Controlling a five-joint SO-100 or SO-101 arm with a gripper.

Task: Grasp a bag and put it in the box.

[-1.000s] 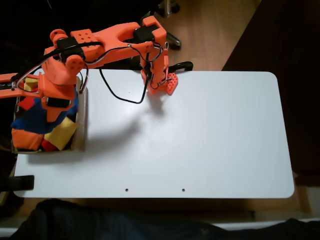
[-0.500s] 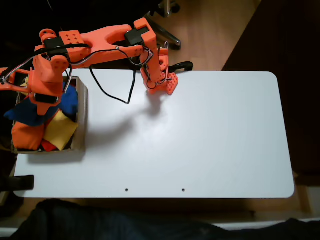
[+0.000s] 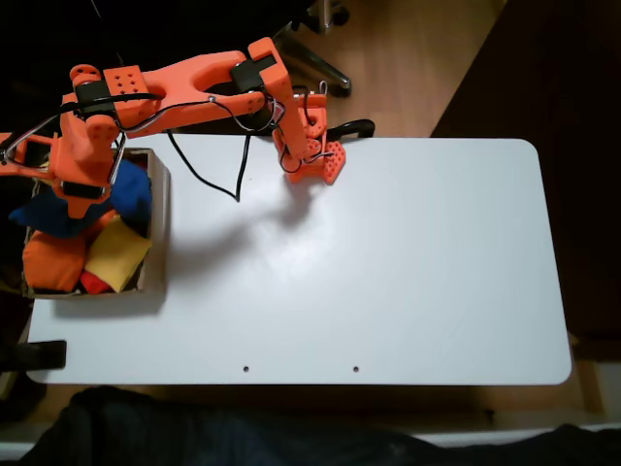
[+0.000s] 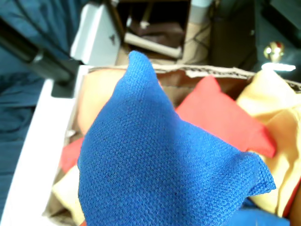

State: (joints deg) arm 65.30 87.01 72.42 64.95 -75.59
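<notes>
In the fixed view my orange gripper (image 3: 73,191) hangs over the brown cardboard box (image 3: 158,228) at the table's left end. A royal-blue bag (image 3: 41,216) dangles under it, bulging past the box's left wall. The wrist view looks straight onto this blue bag (image 4: 155,169), which hangs close to the lens above the box (image 4: 211,73). My fingers are hidden by the bag; the gripper looks shut on it. A second blue beanbag (image 3: 133,192) lies in the box by its right wall.
Inside the box lie an orange beanbag (image 3: 53,262), a yellow one (image 3: 118,254) and a red one (image 4: 221,117). The arm's base (image 3: 310,155) stands at the table's far edge. The white table (image 3: 388,262) stretches to the right.
The arm has swung left and slightly back over the box, carrying the blue bag toward the box's left side. The yellow beanbag beneath is now uncovered.
</notes>
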